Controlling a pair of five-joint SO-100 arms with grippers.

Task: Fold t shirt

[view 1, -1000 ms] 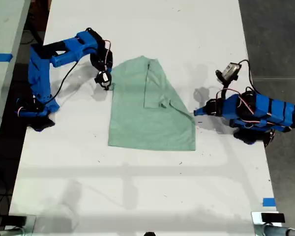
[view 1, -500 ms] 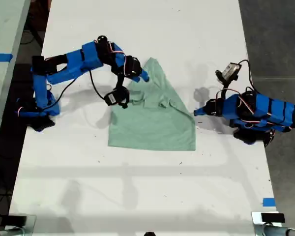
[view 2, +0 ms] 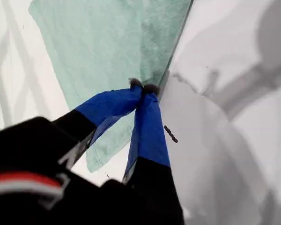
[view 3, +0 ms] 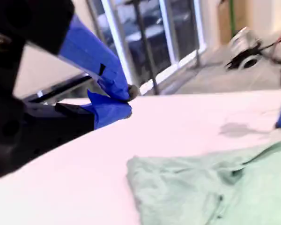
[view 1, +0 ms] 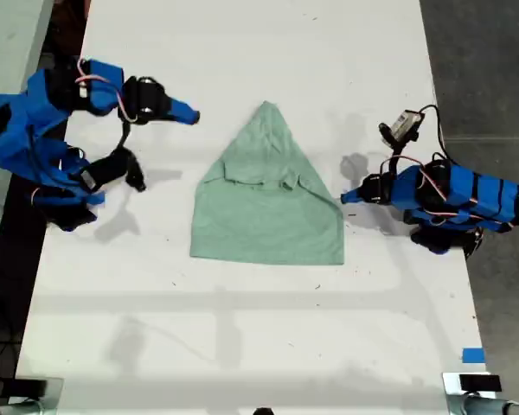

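Exterior view first: the small pale mint-green knit t shirt lies flat on the long white table, both sleeve sides folded inward so the top narrows to a point and the hem runs straight along the bottom. No print, label or readable writing shows on the cloth or on either arm.

On the exterior view's right of the shirt, my first gripper sits low, its blue tip just beside the shirt's lower side edge. The first wrist view shows that gripper with its two blue jaws pressed together, tips at the very edge of the green cloth; whether any fabric is pinched between them I cannot tell.

On the exterior view's left of the shirt, my second gripper is raised above the table and well apart from the cloth. In the second wrist view, its blue jaws are fully shut with nothing between them, and the shirt lies rumpled below on the white surface.
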